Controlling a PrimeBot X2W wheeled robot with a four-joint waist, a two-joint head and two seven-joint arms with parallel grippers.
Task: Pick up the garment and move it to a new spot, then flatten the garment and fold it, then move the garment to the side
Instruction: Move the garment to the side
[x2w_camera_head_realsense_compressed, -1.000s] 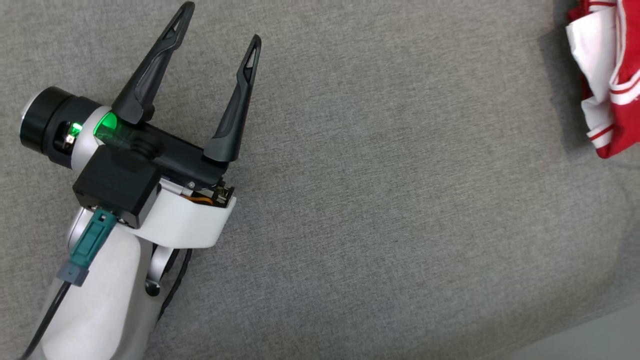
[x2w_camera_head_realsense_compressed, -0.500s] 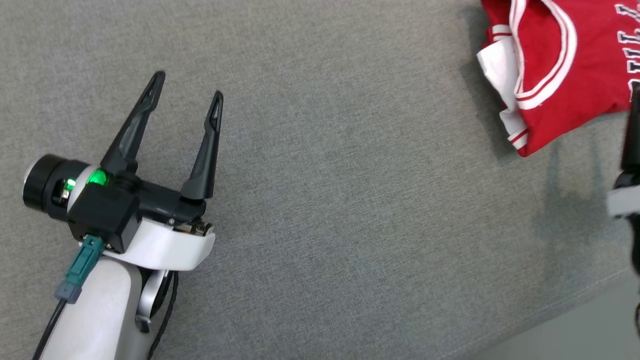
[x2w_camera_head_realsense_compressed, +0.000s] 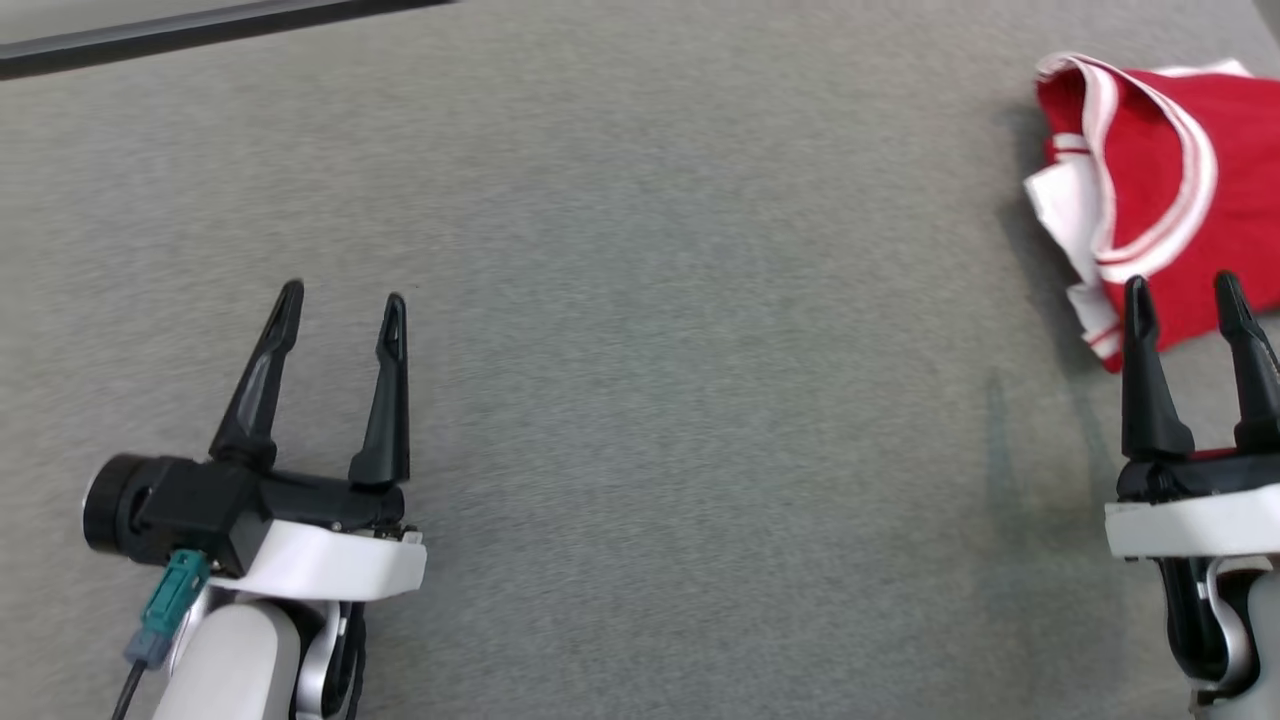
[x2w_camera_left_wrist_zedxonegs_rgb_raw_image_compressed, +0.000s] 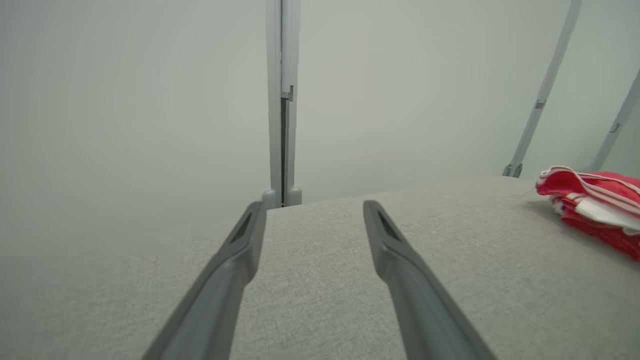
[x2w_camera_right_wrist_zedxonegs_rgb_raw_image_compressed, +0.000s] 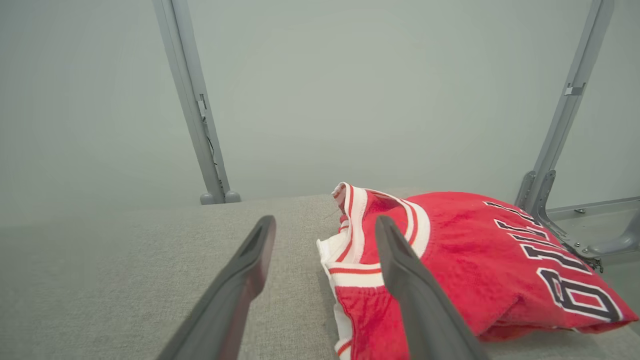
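Fabric, grey and finely woven, covers the counter (x2w_camera_head_realsense_compressed: 650, 400). At the left, the left hand (x2w_camera_head_realsense_compressed: 343, 295) hangs over bare cloth, its two tapered dark fingers (x2w_camera_head_realsense_compressed: 258, 390) spread and holding nothing. Far right lies the jersey (x2w_camera_head_realsense_compressed: 1150, 180), a rumpled red knit with white-and-red striped trim and dark lettering, seemingly folded. The right hand (x2w_camera_head_realsense_compressed: 1180, 283) is likewise released and empty, its fingertips overlapping the jersey's near edge; whether they touch is unclear. Pale metal posts (x2w_camera_right_wrist_zedxonegs_rgb_raw_image_compressed: 190, 100) stand behind.
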